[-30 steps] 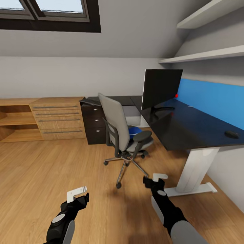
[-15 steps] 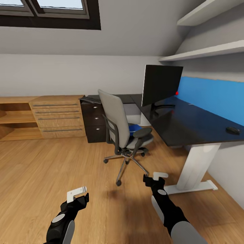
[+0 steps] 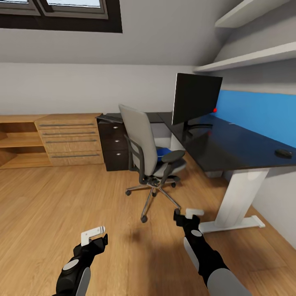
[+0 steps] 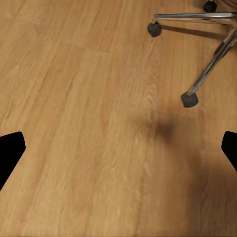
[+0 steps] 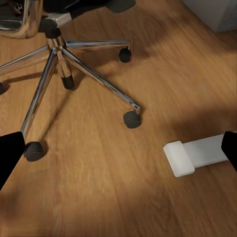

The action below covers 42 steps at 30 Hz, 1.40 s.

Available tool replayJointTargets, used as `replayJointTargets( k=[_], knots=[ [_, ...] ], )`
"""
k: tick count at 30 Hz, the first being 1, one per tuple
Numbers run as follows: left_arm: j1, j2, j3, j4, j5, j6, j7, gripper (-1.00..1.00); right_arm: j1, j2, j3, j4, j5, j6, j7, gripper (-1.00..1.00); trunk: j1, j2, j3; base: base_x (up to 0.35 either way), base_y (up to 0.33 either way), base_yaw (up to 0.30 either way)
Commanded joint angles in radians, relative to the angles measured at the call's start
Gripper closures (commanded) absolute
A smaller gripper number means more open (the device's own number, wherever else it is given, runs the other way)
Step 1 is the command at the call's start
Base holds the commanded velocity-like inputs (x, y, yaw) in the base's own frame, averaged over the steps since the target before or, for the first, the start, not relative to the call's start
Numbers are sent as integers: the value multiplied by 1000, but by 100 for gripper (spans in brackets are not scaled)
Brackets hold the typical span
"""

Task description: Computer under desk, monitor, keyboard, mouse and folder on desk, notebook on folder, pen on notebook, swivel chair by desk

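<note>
Facing the desk (image 3: 230,148), you have its glossy black surface on white legs as your landmark. The flat black monitor (image 3: 196,98) stands upright at the surface's far corner, the small oval mouse (image 3: 283,153) lies near its front edge, and the slim keyboard (image 3: 109,118) rests on the far wing above the dark drawers. Just beside the surface stands the grey padded swivel chair (image 3: 142,144) on its chrome star base, the bright blue folder (image 3: 163,152) on its seat. Your left gripper (image 3: 95,235) and right gripper (image 3: 188,215) hang over the wood plank floor (image 3: 61,205), both jaws spread apart and holding nothing.
</note>
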Motion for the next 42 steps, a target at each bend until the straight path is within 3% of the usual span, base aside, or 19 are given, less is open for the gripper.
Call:
replayJointTargets(
  k=[1,7,10,17,27,29,30,36,42],
  knots=[
    [-1,0,0,-1,11,4,6,-100,0,1,2,-1,-2,1,-4,-100,4,-8,-4,0,0,0],
    [-1,0,0,-3,11,2,5,-100,6,5,15,1,-2,1,-3,-100,27,-50,-23,0,0,0],
    [-1,0,-3,-5,11,4,5,-100,1,6,31,9,1,5,-4,-100,27,-50,-23,0,0,0],
    [-1,2,-3,-4,10,6,6,-100,-109,-1,27,119,1,-1,-5,-100,27,-50,-23,1,0,0],
    [-1,3,-3,-1,9,4,7,-100,-143,-8,26,196,2,-105,-4,-100,27,-50,-23,220,0,0],
    [-1,3,-3,-1,9,5,7,-100,-143,-8,26,201,2,-135,-4,-100,27,-50,-23,223,0,0],
    [-1,3,-3,0,8,6,7,-100,-143,-7,26,205,2,-185,-6,-100,27,-50,-23,287,-53,0],
    [-1,3,-3,1,9,7,7,-100,-142,-8,25,201,3,-202,-9,-100,27,-50,-23,300,-106,0],
    [-1,3,-3,2,9,8,7,-100,-142,-8,25,206,2,-285,-12,-100,27,-50,-23,290,-200,0]
  ],
)
